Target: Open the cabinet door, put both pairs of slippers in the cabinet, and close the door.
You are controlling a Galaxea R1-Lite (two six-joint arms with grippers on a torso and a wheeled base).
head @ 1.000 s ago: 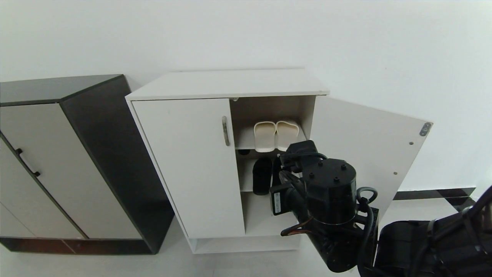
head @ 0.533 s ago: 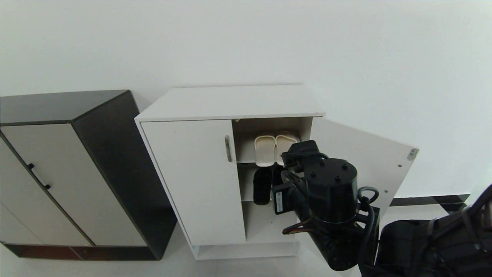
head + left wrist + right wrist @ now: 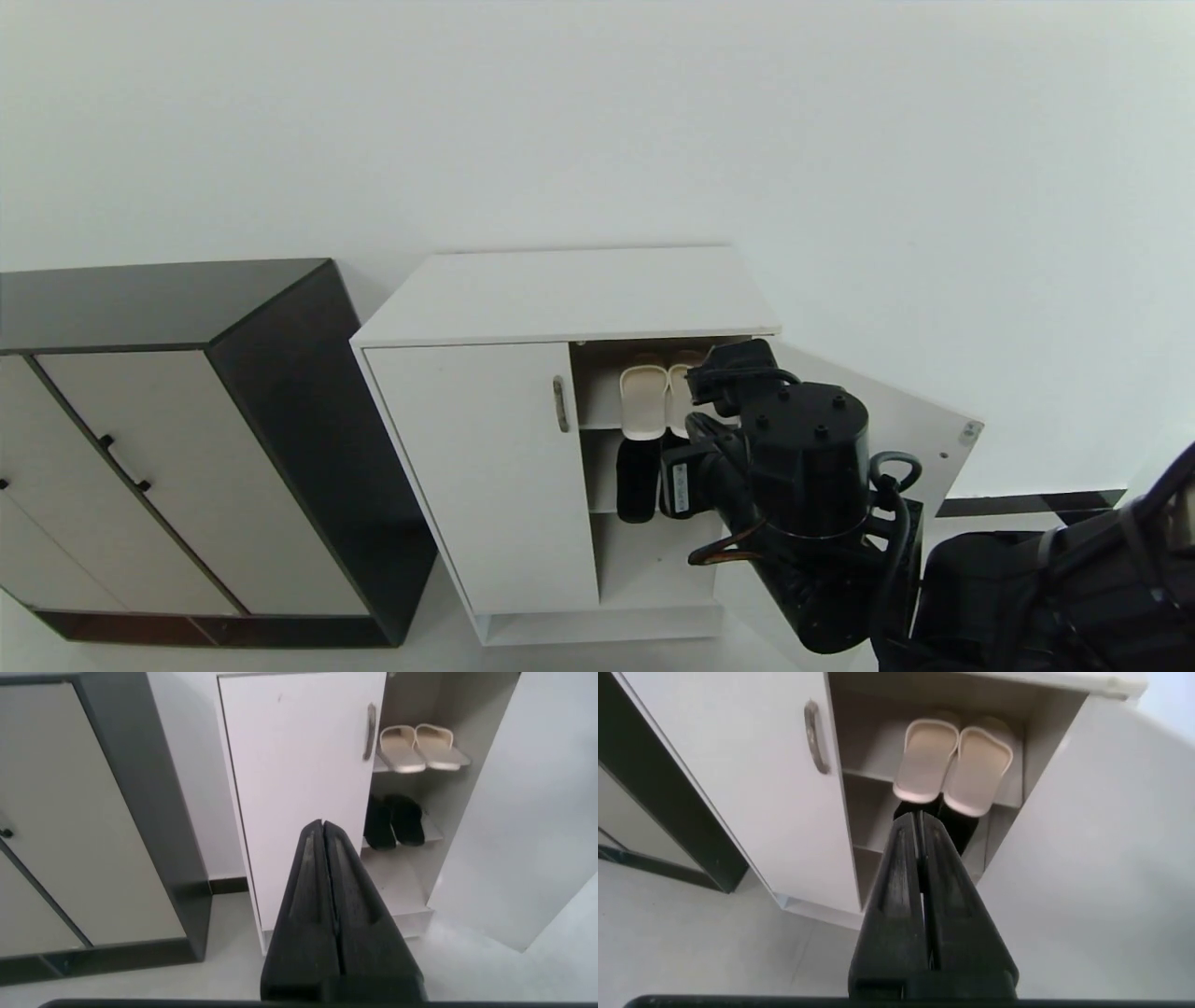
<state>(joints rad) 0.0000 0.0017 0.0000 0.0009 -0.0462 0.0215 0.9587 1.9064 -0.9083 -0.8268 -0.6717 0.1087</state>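
Cabinets: two. A white cabinet [image 3: 569, 294] stands against the wall, with a dark cabinet [image 3: 280, 420] with light fronts just beside it on the robot's left.
White cabinet's doors: two. The left door [image 3: 476, 467] is shut and carries one metal handle [image 3: 559, 404] near its inner edge. The right door [image 3: 920, 429] is swung wide open.
Slippers: two pairs, four in all, both inside the open half of the white cabinet.
Cream pair [image 3: 422, 747]: side by side on the upper shelf, ends reaching just past its front edge.
Black pair [image 3: 393, 821]: side by side on the shelf directly below. In the head view one of them is hidden behind the right arm [image 3: 803, 467].
Arms in the head view: one, the right, raised in front of the open compartment.
Left gripper [image 3: 323, 826]: fingers pressed together, holding nothing, well back from the shut door.
Right gripper [image 3: 922, 819]: fingers pressed together, holding nothing, pointed at the two shelves with the slippers and apart from them.
Change over the last second: the whole head view has shifted, so both cabinets now sit lower in it and look farther off. That is the camera moving. The slippers keep their shelves, the right door stays open, and the right arm holds the same spot in the view.
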